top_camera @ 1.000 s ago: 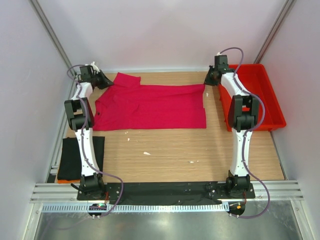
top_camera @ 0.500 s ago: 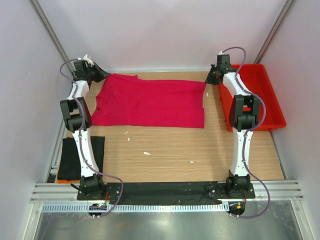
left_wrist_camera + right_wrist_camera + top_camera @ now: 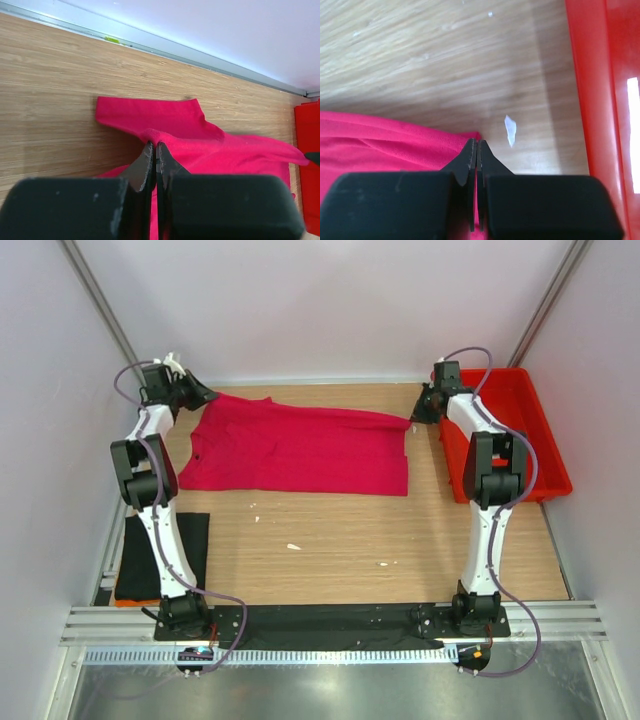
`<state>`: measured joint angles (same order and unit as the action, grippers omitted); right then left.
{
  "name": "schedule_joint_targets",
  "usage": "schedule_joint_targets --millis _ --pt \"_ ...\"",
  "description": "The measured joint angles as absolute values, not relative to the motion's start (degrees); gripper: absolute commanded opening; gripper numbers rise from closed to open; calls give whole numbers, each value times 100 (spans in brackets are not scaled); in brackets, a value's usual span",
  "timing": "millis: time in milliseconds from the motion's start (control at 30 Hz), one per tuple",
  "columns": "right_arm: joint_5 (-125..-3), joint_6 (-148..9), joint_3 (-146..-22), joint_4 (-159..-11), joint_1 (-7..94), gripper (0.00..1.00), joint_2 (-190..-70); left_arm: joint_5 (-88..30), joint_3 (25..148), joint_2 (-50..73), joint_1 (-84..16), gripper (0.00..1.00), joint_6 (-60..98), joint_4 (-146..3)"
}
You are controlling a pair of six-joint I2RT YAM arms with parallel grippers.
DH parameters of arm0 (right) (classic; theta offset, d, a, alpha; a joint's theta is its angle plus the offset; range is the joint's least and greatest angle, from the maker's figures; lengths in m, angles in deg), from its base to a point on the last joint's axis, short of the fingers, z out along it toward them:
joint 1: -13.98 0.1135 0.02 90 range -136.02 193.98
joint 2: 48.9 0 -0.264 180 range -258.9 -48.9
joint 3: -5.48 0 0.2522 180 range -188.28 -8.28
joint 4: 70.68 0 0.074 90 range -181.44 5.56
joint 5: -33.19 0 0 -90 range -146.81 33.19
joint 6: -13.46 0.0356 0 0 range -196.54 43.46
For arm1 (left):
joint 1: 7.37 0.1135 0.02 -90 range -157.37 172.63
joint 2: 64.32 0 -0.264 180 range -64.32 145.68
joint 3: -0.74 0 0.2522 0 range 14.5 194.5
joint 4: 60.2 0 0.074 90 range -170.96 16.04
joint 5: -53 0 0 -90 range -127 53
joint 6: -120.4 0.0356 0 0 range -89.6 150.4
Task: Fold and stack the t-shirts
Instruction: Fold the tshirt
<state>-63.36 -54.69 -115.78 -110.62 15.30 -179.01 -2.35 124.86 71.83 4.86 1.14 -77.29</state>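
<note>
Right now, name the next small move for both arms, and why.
Probably draw the far edge toward the near hem, folding it in half: the left gripper and right gripper are both shut on the far edge of the crimson-pink t-shirt, otherwise spread flat.

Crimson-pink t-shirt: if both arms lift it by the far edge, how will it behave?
Probably floppy: the crimson-pink t-shirt wrinkles and drapes between the left gripper and right gripper, both pinched shut on its far edge. Likely light: fingertip pinches alone hold that edge. Its near part rests on the table, so it may drag.
</note>
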Motion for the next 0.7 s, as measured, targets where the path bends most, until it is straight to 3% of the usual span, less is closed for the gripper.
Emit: schedule_joint_targets --millis 333,700 --pt "-6338 -5358 -10582 -10959 1530 1 -17033 -92 12213 6967 650 0 386 -7817" --pt "-6403 -5279 -10088 -10895 1530 1 -16965 -119 11527 6565 768 0 584 -8090"
